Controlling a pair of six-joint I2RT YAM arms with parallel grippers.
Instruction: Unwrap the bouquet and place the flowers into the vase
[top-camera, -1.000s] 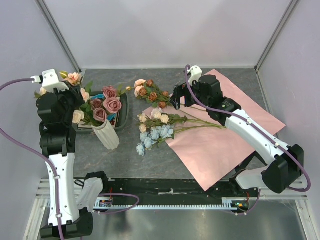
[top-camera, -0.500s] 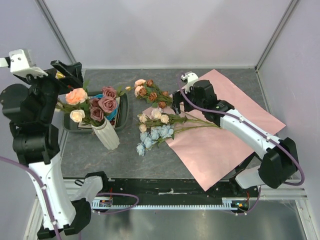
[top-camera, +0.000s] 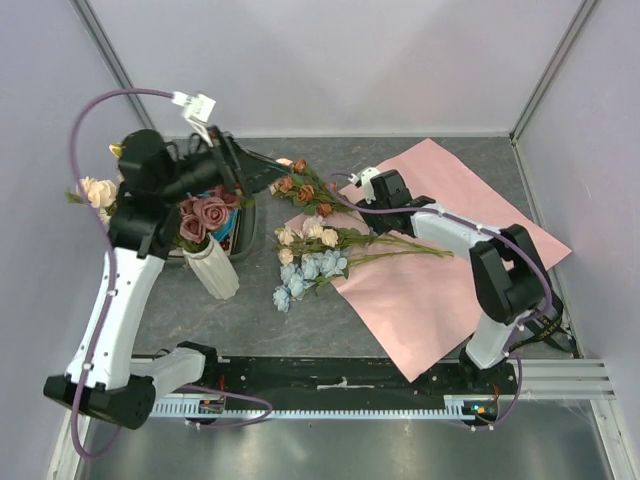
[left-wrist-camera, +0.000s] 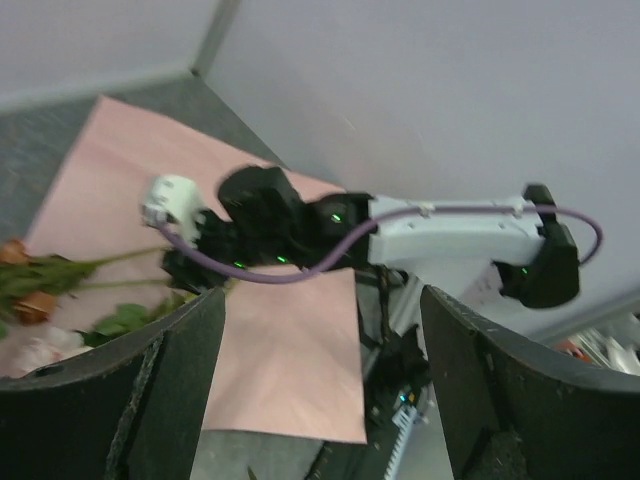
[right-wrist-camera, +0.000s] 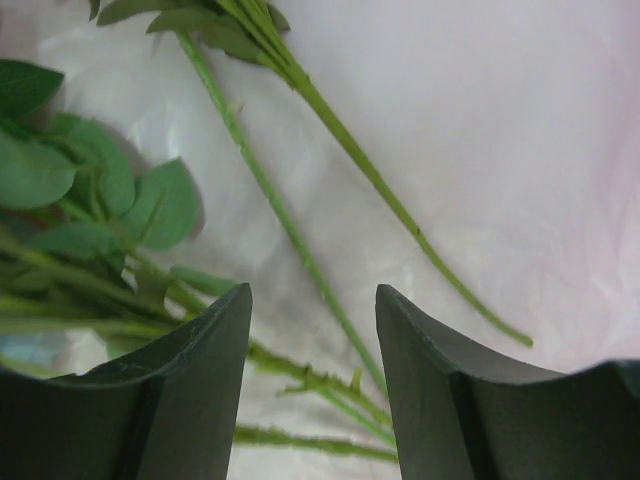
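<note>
Green stems (right-wrist-camera: 290, 225) between the spread gripper (right-wrist-camera: 312, 300); leaves (right-wrist-camera: 150, 205) left; pale paper (right-wrist-camera: 480, 130) beneath.

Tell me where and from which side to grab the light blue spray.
Take the light blue spray by its bare stem, lying flat on the pink paper, right of the blooms. Come from above, jaws across the stem, which runs across the table.

Both arms (top-camera: 115, 300) show white links, black joints, purple cables (top-camera: 72, 150); left claw (left-wrist-camera: 320, 340) and right claw (right-wrist-camera: 312, 340) are black.
</note>
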